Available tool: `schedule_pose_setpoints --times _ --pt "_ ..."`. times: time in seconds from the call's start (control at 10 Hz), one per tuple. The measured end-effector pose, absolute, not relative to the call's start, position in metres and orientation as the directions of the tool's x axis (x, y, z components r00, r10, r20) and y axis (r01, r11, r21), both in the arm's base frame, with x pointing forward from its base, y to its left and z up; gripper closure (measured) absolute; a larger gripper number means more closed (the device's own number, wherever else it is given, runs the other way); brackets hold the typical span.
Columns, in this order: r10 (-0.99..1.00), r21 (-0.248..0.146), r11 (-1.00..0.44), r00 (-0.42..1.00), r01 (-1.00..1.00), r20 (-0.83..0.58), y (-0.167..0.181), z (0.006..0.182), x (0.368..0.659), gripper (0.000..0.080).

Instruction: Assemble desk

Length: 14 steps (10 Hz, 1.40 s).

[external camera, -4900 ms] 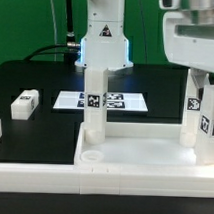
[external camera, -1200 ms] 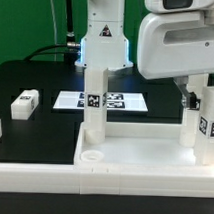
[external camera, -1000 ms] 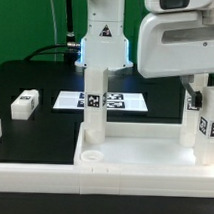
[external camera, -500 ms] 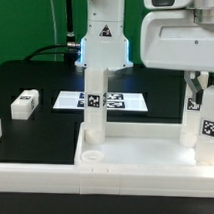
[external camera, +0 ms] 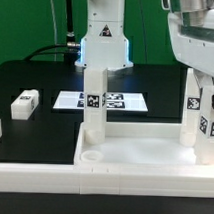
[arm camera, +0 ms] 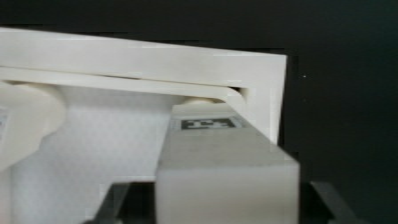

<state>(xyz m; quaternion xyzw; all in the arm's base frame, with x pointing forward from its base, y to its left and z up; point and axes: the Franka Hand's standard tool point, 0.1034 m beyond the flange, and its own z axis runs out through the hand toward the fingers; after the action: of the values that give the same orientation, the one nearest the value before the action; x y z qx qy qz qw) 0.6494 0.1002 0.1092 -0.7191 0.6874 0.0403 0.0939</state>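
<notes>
Standing in tabletop point(external camera: 133, 156) sockets: 3 legs point(external camera: 94, 100).

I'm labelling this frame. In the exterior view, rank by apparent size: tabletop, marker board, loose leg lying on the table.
1. Tabletop, though nearest the camera.
2. Marker board.
3. Loose leg.

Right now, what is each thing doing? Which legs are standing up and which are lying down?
tabletop: lying flat, sockets up
middle leg: upright in the tabletop
right legs: upright, under the gripper
loose leg: lying on the table
marker board: flat
gripper: grip unclear
</notes>
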Motion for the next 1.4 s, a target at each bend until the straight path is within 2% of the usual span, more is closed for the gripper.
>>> schedule_pose_setpoints --times 0.1,0.2,0.3,0.4,0.5,0.9,1.0,1.1,1.3,1.4 --pt "-0.981 -0.083 -0.049 0.064 -0.995 -0.185 0.1 0.109 0.65 0.0424" --pt "-0.978 -0.09 -0.092 0.108 -0.992 -0.18 0.1 0.109 0.65 0.0241" --pt "-0.948 -0.112 -0.269 0.283 -0.957 -0.146 0.1 0.108 0.649 0.0241" --pt "-0.888 -0.134 -0.429 0.444 -0.893 -0.121 0.104 0.108 0.649 0.0166" --pt "-0.809 -0.163 -0.563 0.58 -0.81 -0.093 0.112 0.108 0.648 0.0154" --pt "-0.662 -0.17 -0.732 0.747 -0.66 -0.05 0.108 0.107 0.648 0.0151" --pt "-0.444 -0.136 -0.889 0.896 -0.438 0.014 0.11 0.108 0.649 0.0151" --pt "-0.17 -0.126 -0.979 0.984 -0.162 0.057 0.113 0.11 0.653 0.0151" --pt "-0.156 -0.122 -0.981 0.986 -0.148 0.055 0.113 0.108 0.651 0.0151" --pt "-0.171 -0.123 -0.979 0.984 -0.163 0.054 0.113 0.108 0.651 0.027"
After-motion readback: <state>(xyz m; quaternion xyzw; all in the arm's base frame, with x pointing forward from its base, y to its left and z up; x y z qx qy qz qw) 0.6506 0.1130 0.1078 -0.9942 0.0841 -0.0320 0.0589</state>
